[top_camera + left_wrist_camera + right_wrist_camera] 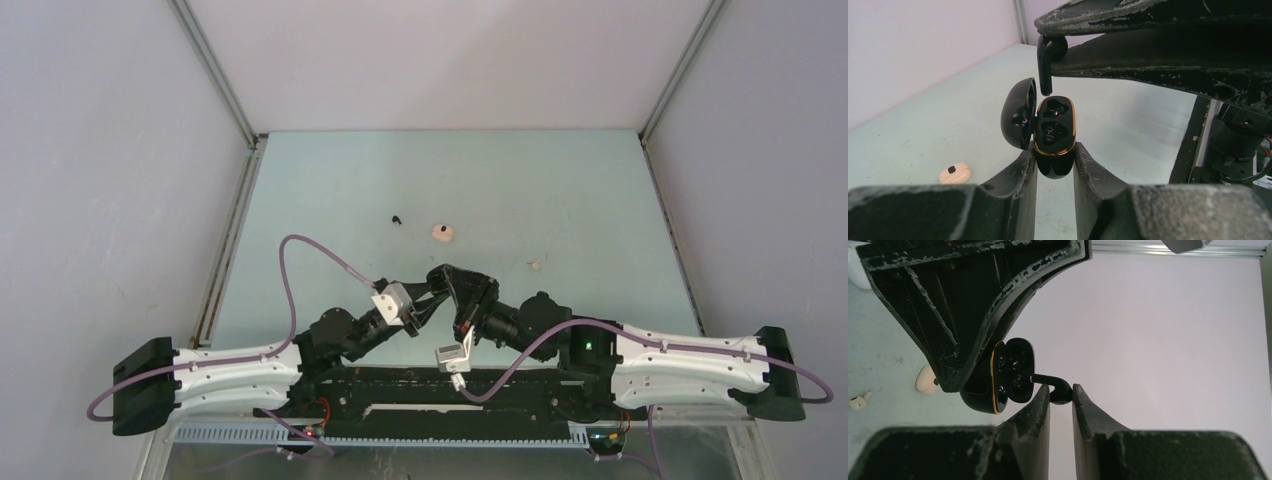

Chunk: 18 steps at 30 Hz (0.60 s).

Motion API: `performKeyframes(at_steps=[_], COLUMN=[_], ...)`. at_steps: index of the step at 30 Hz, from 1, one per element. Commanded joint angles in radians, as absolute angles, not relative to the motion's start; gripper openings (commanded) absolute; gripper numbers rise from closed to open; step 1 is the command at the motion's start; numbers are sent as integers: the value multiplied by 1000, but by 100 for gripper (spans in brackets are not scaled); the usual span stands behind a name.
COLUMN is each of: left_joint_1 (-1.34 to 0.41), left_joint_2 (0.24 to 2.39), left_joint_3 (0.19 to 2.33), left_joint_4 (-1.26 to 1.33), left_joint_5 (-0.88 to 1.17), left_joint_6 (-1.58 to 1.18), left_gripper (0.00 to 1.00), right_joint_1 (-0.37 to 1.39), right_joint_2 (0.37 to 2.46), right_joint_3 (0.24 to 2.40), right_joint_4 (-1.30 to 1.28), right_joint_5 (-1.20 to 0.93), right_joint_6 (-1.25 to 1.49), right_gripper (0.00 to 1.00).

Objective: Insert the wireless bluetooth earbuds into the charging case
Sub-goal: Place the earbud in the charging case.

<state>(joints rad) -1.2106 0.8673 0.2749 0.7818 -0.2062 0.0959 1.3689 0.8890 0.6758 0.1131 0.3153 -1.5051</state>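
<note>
A pale green table (560, 200) fills the middle of the top view. Plain white walls (100, 150) stand on the left, at the back and on the right. Shiny metal rails (213, 70) run up the two back corners.
</note>
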Motion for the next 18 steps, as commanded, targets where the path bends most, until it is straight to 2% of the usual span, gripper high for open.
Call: performKeyframes(at_steps=[1, 18], left_joint_1=[-1221, -1230], left_joint_2=[855, 853], left_joint_3=[292, 294], left_joint_4=[807, 793], left_joint_5=[-210, -195], left_joint_6=[130, 140], left_gripper=[2, 2], right_joint_1=[1388, 1407], right_joint_2=[890, 909], right_joint_3=[675, 675], right_joint_4=[98, 80], right_joint_5=[296, 277], right_joint_6=[-1521, -1498], right_gripper=[0, 0])
